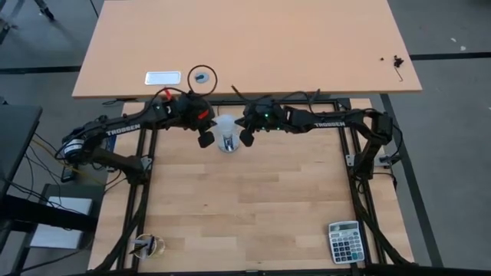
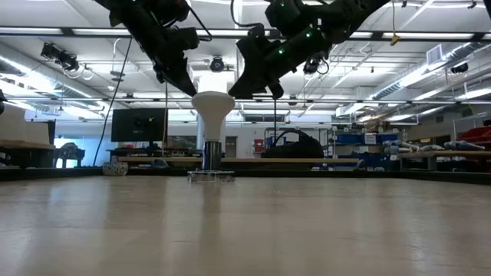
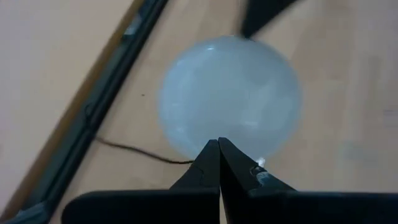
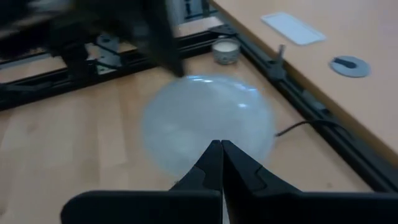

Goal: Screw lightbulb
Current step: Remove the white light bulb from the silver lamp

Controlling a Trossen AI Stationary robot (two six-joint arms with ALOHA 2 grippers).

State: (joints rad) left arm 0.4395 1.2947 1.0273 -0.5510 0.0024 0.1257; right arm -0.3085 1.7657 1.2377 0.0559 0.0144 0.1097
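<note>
The lightbulb [image 1: 227, 132] is seen standing upright near the rear edge of the lower wooden tabletop [image 1: 245, 207], roughly midway along it, its wide white round face turned upward and its body tapering down to a narrow dark grey screw base [image 2: 212, 155]. In the low view the base is seated in a small flat fitting [image 2: 212, 175] on the tabletop. From the wrist views the face appears as a pale, slightly translucent disc.

The left gripper [image 1: 205, 140] is held just beside the bulb's left, above the tabletop, with its fingers [image 3: 208, 168] pressed together and nothing between them; the fingertips touch the bulb's edge. The right gripper [image 1: 247, 138] is held just beside the bulb's right, its fingers [image 4: 211, 163] likewise pressed together and holding nothing. Both hang at about the height of the bulb's face in the low view.

A thin black cord [image 3: 134, 151] is seen running from under the bulb. A calculator [image 1: 344, 241] lies at the front right corner.
</note>
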